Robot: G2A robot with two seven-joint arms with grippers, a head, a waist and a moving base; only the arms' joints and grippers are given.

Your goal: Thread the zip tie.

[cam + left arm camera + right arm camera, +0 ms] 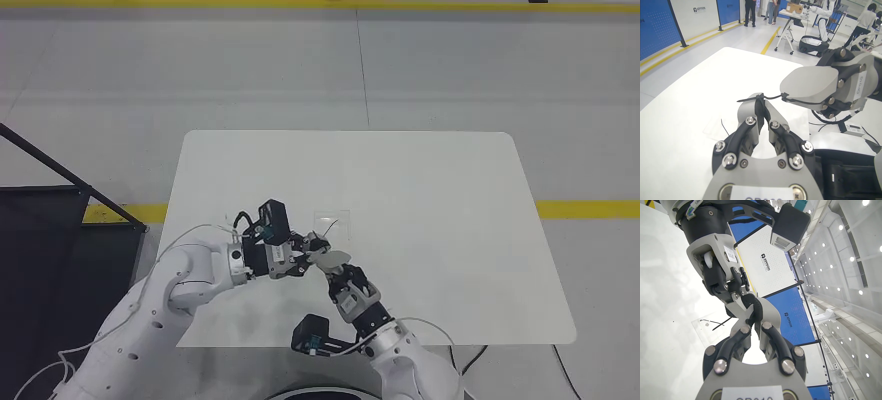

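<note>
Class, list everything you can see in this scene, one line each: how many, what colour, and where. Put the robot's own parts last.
zip tie: one, black, held in the air above the table, stretched between the two hands
loose zip tie: at least one, black, lying on the clear sheet
clear sheet: one, see-through, flat on the table just beyond the hands
table: one, white, under both arms
floor tape: yellow, on the grey floor beside the table
left hand: one, grey with black pads, shut on the zip tie's strap
right hand: one, grey with black pads, shut on the zip tie's head end
</note>
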